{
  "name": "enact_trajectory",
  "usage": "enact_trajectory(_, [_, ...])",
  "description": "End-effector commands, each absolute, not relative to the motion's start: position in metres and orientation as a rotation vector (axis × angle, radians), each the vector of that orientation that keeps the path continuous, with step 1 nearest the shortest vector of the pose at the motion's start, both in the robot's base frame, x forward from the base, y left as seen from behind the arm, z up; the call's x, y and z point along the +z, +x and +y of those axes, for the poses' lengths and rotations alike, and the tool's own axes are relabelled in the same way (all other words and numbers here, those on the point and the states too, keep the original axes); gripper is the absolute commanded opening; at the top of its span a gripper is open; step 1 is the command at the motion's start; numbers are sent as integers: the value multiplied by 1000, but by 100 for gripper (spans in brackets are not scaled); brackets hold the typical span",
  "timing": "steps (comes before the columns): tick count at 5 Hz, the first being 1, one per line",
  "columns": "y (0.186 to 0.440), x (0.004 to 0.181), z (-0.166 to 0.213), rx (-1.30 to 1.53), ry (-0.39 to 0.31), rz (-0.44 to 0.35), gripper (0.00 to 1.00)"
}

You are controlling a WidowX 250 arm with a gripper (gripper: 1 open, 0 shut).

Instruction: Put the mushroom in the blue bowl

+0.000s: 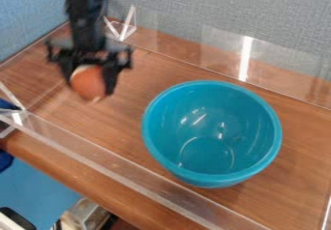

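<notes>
The mushroom [87,82], with a glossy orange-brown cap, hangs in the air above the wooden table, left of the bowl. My gripper [88,80] points down and is shut on the mushroom, its black fingers on either side of it; the picture is blurred by motion. The blue bowl [212,133] is a large teal bowl that stands upright and empty on the table at the right, apart from the gripper.
The wooden table [155,74] is ringed by low clear plastic walls [116,166]. A small white stand [123,26] sits at the back behind the arm. A blue wall runs along the back left.
</notes>
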State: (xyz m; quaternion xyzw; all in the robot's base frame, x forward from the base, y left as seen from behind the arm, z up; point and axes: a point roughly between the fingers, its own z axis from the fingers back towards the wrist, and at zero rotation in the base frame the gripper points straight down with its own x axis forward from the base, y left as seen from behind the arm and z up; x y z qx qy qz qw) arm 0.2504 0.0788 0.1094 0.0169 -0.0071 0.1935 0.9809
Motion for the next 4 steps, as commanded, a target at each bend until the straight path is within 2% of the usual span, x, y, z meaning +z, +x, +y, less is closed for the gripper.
enact_trajectory(1, [270, 148, 44, 265, 0, -100, 0])
enact_trajectory(2, [274, 149, 4, 155, -31, -99, 0])
enact_trajectory(4, [276, 139, -69, -25, -53, -86, 0])
